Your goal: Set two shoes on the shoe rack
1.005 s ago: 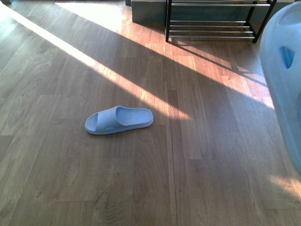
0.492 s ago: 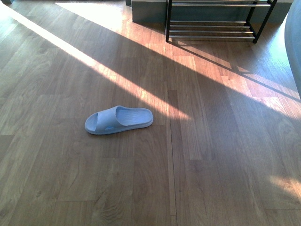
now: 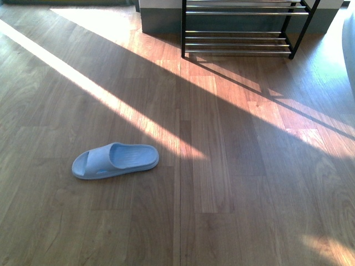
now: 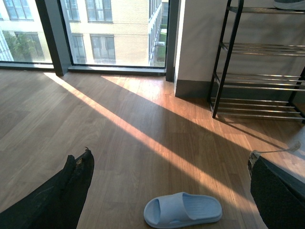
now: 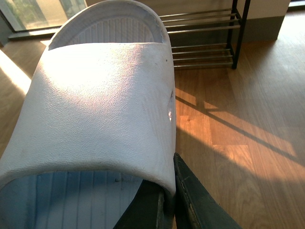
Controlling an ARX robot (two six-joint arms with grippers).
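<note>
One pale blue rubber slide sandal (image 5: 100, 90) sits gripped in the right end effector (image 5: 169, 195); the left end effector (image 4: 170, 157) gapes empty. The twin sandal (image 3: 115, 160) lies at 8 o'clock; the black chrome-rod shoe rack (image 3: 238, 44) seemingly awaits both.

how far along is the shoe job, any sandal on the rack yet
Neither sandal is racked yet. The right gripper clamps one pale blue slide sandal, facing the shoe rack. The second slide sandal lies on the floor, untouched.

A pale blue rubber slide sandal (image 3: 115, 160) lies sole-down on the wood floor (image 3: 249, 166), ahead of the spread left jaws. Its twin sandal (image 5: 95, 109) is clamped in the right jaws. The black-framed, chrome-rod shoe rack (image 3: 238, 27) stands well beyond both.
</note>
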